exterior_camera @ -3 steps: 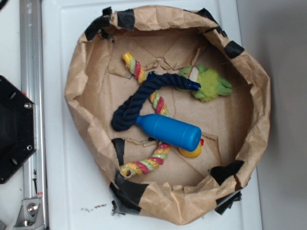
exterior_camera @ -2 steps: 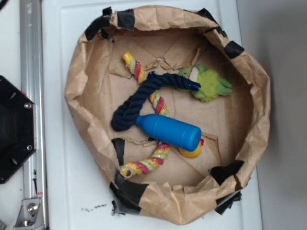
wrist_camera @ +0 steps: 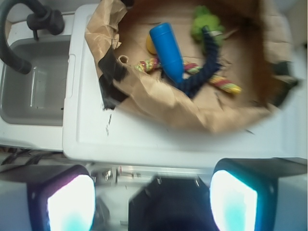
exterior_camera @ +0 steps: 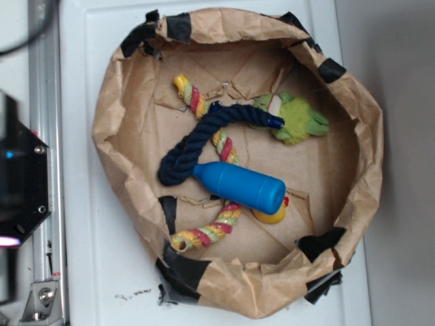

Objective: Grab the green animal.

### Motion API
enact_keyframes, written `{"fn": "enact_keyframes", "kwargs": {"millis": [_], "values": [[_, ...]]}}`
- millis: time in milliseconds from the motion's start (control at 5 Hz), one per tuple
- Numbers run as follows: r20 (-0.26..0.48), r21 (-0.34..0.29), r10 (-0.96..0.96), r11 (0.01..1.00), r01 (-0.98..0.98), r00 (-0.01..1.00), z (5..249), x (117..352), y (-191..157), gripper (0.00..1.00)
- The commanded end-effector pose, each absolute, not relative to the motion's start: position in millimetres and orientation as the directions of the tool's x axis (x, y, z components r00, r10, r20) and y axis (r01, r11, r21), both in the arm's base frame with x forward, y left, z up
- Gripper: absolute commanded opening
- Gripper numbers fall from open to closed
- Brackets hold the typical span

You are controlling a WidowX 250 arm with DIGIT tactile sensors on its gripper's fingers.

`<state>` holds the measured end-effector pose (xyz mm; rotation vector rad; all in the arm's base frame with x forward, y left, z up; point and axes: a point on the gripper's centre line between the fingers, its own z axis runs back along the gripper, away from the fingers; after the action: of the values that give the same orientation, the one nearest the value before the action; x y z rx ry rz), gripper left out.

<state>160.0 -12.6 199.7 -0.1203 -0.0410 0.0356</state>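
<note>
The green animal (exterior_camera: 296, 117) is a fuzzy lime-green plush lying at the upper right inside the brown paper bowl (exterior_camera: 109, 115). One end of a navy rope (exterior_camera: 204, 136) touches its left side. In the wrist view the green animal (wrist_camera: 206, 23) is at the top, far from the jaws. My gripper (exterior_camera: 8, 197) shows as a dark blurred shape at the left edge, over the black base and well outside the bowl. In the wrist view the gripper (wrist_camera: 151, 202) is open and empty, and its two glowing fingers (wrist_camera: 67, 202) stand wide apart.
In the bowl lie a blue bottle (exterior_camera: 241, 187), a yellow duck (exterior_camera: 272, 216) half hidden under it, and a multicoloured rope (exterior_camera: 204, 234). The bowl's crumpled wall stands raised all round. A metal rail (exterior_camera: 42, 81) runs down the left. A grey sink (wrist_camera: 33, 82) lies beside the white board.
My gripper has come into the exterior view at the left edge, over the black base. The things in the bowl have not moved.
</note>
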Motion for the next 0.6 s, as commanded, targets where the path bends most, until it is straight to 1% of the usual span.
{"fn": "enact_keyframes", "kwargs": {"millis": [0, 200, 400], "values": [[0.272, -0.189, 0.094, 0.981, -0.043, 0.958, 155.1, 244.1, 21.7, 1.0], [0.274, -0.187, 0.07, 0.982, -0.019, 0.959, 129.2, 279.2, 36.3, 1.0], [0.384, -0.105, 0.111, 0.992, -0.076, 0.917, 109.3, 302.0, 52.4, 1.0]]}}
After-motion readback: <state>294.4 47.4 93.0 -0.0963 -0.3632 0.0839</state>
